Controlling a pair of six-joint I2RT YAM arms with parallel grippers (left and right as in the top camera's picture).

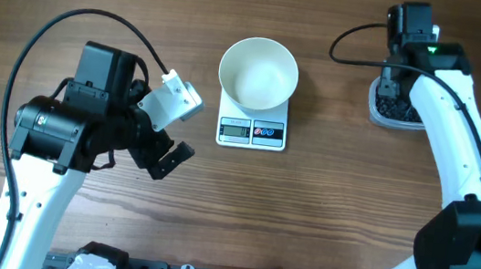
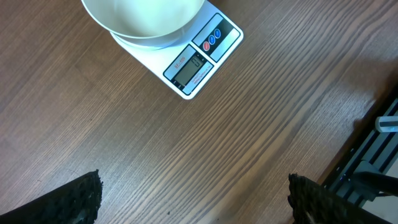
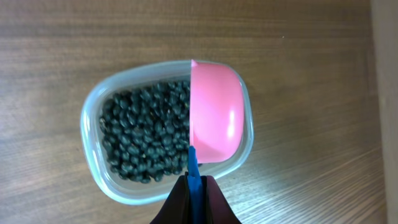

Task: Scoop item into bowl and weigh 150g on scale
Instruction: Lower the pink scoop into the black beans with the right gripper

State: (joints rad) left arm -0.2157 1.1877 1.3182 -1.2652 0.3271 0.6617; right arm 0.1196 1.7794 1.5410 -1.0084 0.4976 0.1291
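Our right gripper [image 3: 194, 185] is clenched on the thin blue handle [image 3: 193, 167] of the pink scoop [image 3: 214, 112], the jaws pinched nearly together because the handle is so slim. Gripping at the handle's tail keeps our fingers clear of the load and puts the cup just ahead of the fingertips, over the right part of the clear tub [image 3: 92, 118]. The dark beans [image 3: 143, 137] lie in the tub ahead and to the left of the fingertips, touching the scoop's straight edge. We cannot see into the cup (its pink outside faces us), but we judge the scooping stroke is not yet made. A sweep leftward through the heap looks like the next call.

Our left gripper [image 2: 196, 200] hangs released, jaws spread wide and holding nothing, above bare table [image 2: 261, 124]. The white bowl [image 1: 258, 72] sits on the scale [image 1: 252, 132], ahead of those open jaws. The bowl is empty. It rests squarely on the platform so that each scoopful registers, and the display faces us, though we cannot read it. Parked open and apart, the left arm leaves the bowl free to receive beans.
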